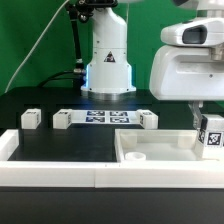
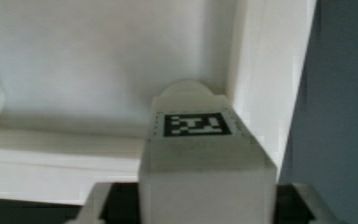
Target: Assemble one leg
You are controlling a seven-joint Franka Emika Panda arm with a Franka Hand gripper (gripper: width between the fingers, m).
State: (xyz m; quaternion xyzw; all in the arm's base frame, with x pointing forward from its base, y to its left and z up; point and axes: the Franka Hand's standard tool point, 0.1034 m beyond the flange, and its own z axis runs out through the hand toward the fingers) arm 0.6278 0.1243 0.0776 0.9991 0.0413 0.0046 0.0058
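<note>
My gripper is shut on a leg, a small white post with a black-and-white tag. It holds the leg upright over the near right corner of the large flat white tray-like piece, its lower end down inside the rim. In the wrist view the leg runs out from between my jaws, tag facing the camera. Its tip points at an inner corner of the tray-like piece. I cannot tell whether the leg touches the piece.
Three more legs lie on the black table: two at the exterior view's left and one right of the marker board. The marker board lies before the robot base. Long white border walls run along the front.
</note>
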